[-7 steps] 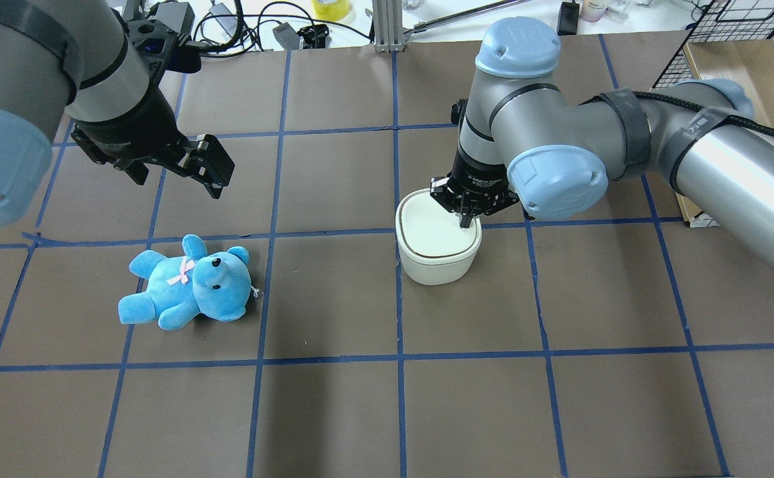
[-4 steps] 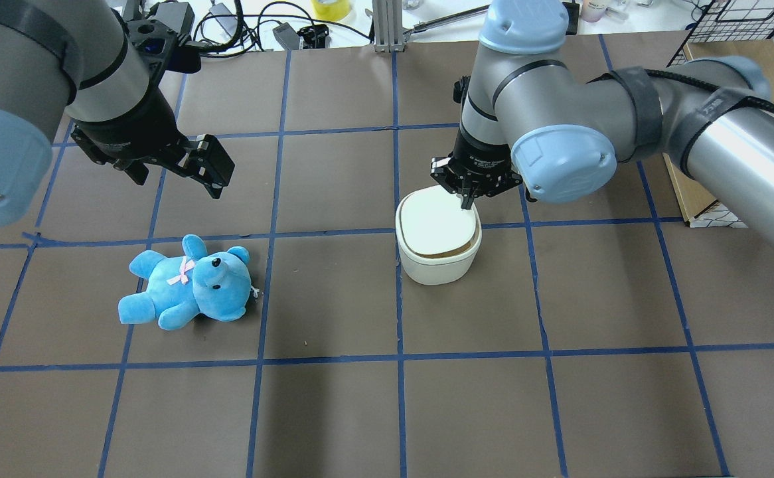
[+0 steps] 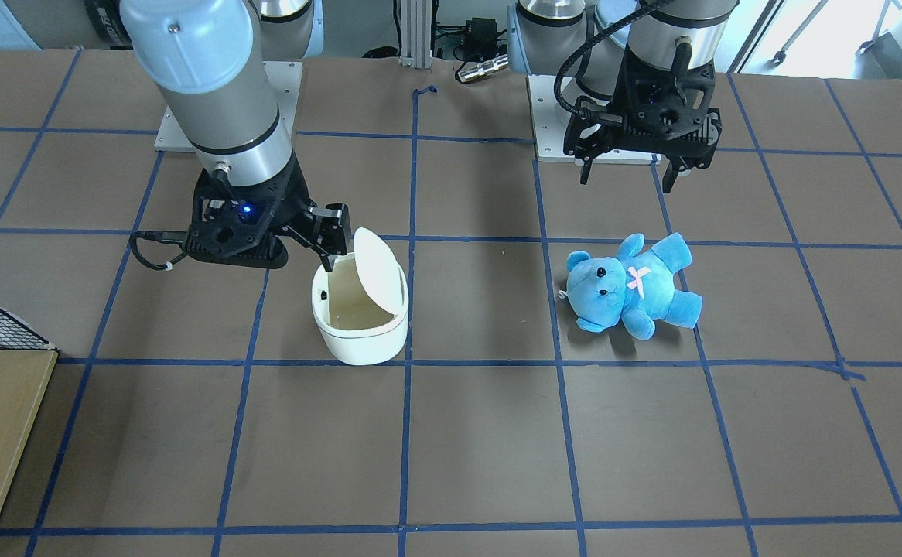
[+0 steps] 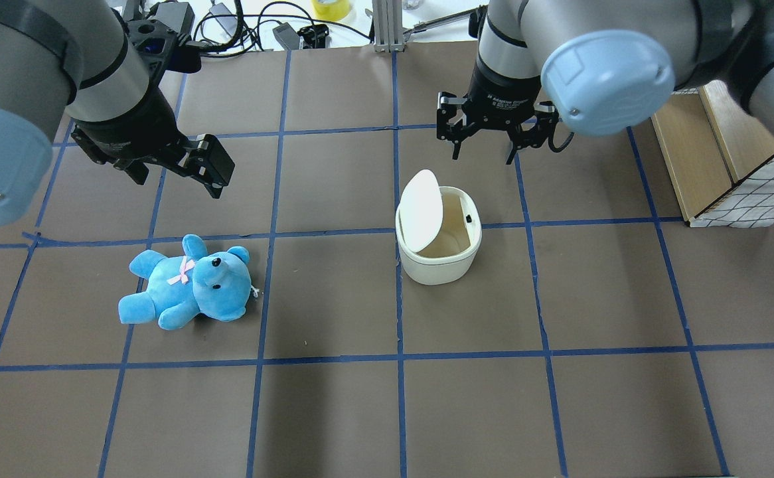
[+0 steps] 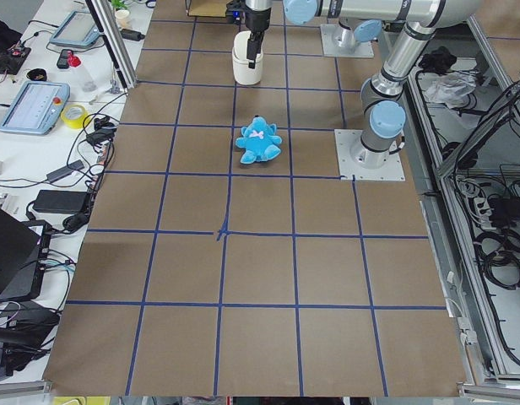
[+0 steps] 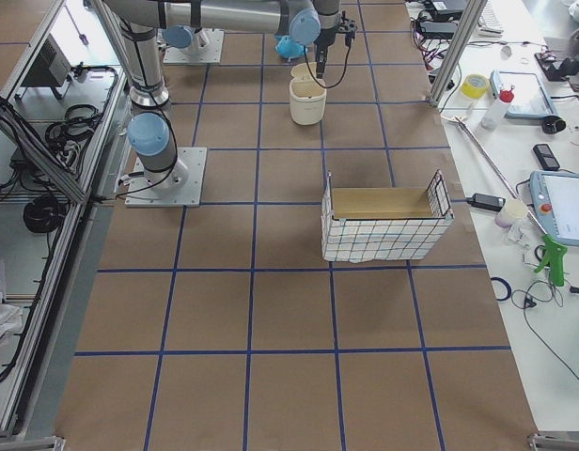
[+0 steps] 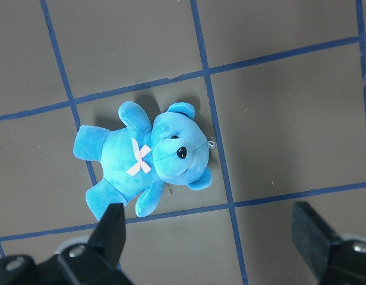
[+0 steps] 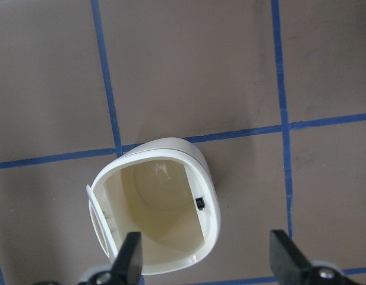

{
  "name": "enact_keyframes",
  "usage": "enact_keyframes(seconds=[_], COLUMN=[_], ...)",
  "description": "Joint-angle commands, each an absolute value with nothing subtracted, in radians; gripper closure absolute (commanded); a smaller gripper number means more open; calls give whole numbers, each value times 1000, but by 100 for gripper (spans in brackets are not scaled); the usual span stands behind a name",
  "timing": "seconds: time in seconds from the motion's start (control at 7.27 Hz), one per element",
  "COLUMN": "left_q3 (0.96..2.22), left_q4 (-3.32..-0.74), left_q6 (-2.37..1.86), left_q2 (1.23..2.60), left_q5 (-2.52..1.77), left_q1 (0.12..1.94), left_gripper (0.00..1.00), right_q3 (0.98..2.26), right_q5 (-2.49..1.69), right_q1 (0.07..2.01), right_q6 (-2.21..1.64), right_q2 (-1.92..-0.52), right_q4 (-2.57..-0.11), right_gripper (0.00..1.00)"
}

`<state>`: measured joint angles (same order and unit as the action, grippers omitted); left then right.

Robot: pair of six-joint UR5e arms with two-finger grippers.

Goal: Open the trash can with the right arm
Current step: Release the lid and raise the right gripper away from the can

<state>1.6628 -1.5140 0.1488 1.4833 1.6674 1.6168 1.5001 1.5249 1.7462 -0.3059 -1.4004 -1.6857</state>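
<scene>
The white trash can stands near the table's middle with its flip lid swung up on its left side, so the cream inside shows. It also shows in the front view and in the right wrist view. My right gripper is open and empty. It hangs above the table just beyond the can and touches nothing; the right wrist view shows its fingers spread wide. My left gripper is open and empty, and hovers beyond the blue teddy bear.
The teddy bear lies on its back left of the can, about one grid square away. A wire basket with a wooden box stands at the table's right edge. Cables and small devices lie along the far edge.
The right gripper was shut with its tips on the lid. It has since lifted away toward the far side and opened. The lid has sprung from flat to upright. The left arm has not moved.
</scene>
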Motion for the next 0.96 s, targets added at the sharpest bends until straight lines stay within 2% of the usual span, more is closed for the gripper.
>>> enact_keyframes(seconds=[0.0,0.83], left_q3=[1663,1663], left_q4=[-1514,-1514], left_q6=[149,149], left_q2=[1483,1483], left_q5=[1667,1667], left_q1=[1617,1617], left_gripper=[0,0], right_q3=[1436,1431], right_q5=[1566,1554], right_q1=[1727,1534], right_q6=[-295,-37], right_q2=[-1431,-1512], right_q4=[-1586,-1470], right_gripper=[0,0])
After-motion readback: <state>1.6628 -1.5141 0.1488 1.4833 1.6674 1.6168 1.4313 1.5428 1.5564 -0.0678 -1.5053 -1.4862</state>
